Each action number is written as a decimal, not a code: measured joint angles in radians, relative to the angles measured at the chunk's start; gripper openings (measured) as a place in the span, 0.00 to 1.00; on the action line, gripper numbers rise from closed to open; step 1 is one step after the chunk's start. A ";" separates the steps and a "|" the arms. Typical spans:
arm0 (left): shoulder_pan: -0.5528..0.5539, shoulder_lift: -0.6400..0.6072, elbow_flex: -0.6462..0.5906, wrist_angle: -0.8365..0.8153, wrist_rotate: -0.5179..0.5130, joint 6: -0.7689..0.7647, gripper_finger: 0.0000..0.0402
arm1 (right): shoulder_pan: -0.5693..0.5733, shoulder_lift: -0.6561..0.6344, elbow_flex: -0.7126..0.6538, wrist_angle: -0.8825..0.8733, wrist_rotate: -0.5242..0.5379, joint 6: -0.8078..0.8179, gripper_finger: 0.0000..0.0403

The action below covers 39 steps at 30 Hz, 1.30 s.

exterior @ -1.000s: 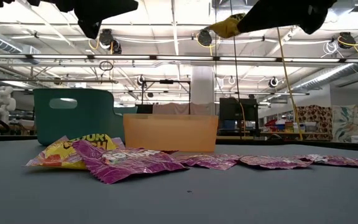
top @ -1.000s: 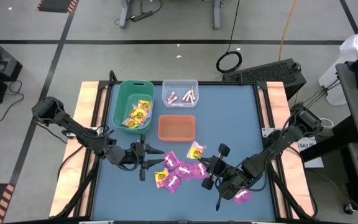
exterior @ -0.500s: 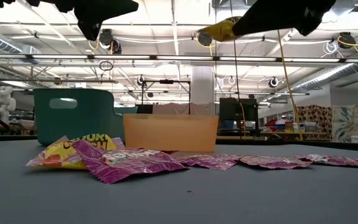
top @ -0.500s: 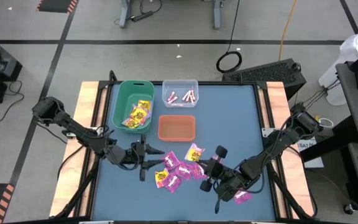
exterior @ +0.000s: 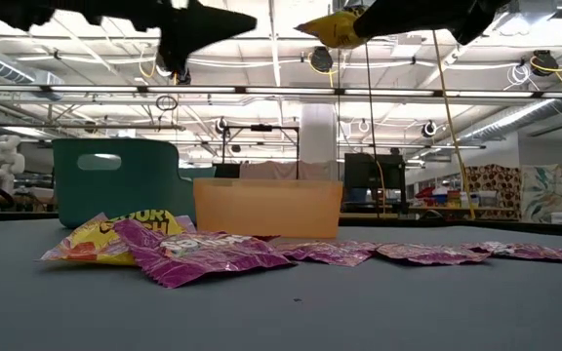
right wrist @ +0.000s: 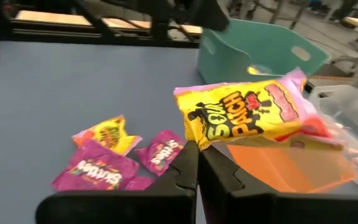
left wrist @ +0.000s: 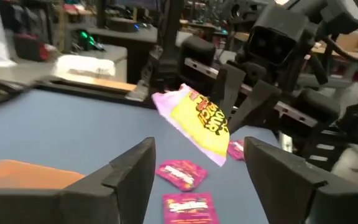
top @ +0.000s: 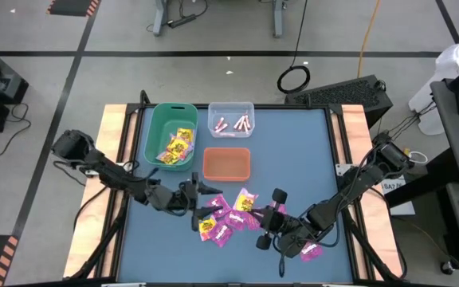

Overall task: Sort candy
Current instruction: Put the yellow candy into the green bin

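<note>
A yellow candy packet [right wrist: 253, 118] hangs in the air above the table's middle, with my right gripper [right wrist: 197, 167] shut on it. It also shows from above [top: 245, 199] and from the low view [exterior: 335, 27]. My left gripper [left wrist: 197, 180] is open and level; its fingers stand on either side of the packet's free end [left wrist: 194, 115], short of it and touching nothing. Several magenta packets [top: 225, 225] and one yellow packet [exterior: 100, 239] lie flat on the blue table. My right gripper pinches the yellow packet by one corner of its sealed edge [right wrist: 194, 142] between its two fingers. The fingers come slanting from the table's right side. The packet is lifted clear of the table and sticks out past the fingertips toward my left gripper.
At the far side stand a green bin [top: 156, 131] with yellow packets, a clear bin [top: 231, 112] with pink-white sticks, and an orange bin [top: 226, 163]. One magenta packet [top: 311, 252] lies under my right arm. Wooden rails edge the table's left and right.
My left gripper has gone toward the table's right, up to the held yellow packet, and has opened wider. My right gripper has rolled a little in place, and the yellow packet has tipped, its free end now pointing more toward my left gripper.
</note>
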State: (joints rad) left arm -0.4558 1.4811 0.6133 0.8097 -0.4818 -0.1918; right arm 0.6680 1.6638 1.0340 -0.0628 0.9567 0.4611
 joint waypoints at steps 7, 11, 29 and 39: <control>0.072 0.107 0.071 0.005 0.117 -0.115 0.62 | 0.000 0.000 0.000 0.008 -0.022 -0.010 0.00; 0.106 0.144 0.095 -0.005 0.190 -0.142 0.62 | 0.000 0.000 0.000 0.007 -0.021 -0.010 0.00; 0.161 0.202 0.137 0.045 0.377 -0.138 0.52 | -0.001 0.000 0.000 0.037 -0.016 -0.062 0.00; 0.159 0.202 0.137 0.050 0.426 -0.081 0.12 | -0.003 0.000 0.000 0.037 -0.020 -0.056 0.00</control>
State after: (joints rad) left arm -0.2966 1.6829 0.7502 0.8600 -0.0555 -0.2729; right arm 0.6647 1.6634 1.0344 -0.0257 0.9366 0.4048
